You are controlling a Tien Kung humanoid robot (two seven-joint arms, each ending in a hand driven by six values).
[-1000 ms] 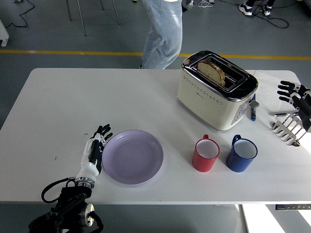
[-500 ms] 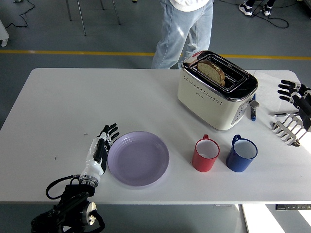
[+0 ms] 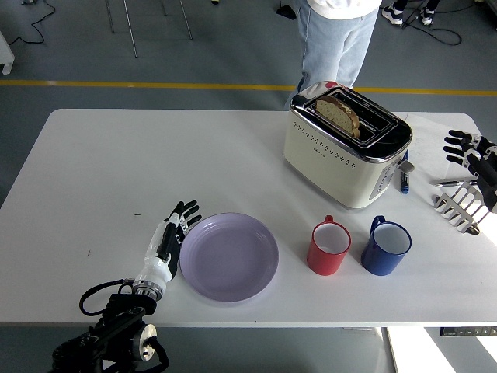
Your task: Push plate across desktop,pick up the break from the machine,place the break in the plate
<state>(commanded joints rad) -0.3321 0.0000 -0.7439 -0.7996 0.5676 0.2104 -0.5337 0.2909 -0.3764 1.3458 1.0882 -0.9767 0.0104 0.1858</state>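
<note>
Lilac plate (image 3: 229,257); toast (image 3: 339,113) in toaster (image 3: 345,148)

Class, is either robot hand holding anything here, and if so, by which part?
Nothing is held. The left hand lies flat against the plate's left rim; the right hand hovers open.

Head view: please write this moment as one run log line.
left hand: open, against plate | bread: in toaster | right hand: open

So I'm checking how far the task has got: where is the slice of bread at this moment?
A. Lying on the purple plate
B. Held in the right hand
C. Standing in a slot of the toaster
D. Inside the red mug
C: the bread stands in a slot of the cream toaster, while the purple plate is bare and the right hand holds nothing.
</note>
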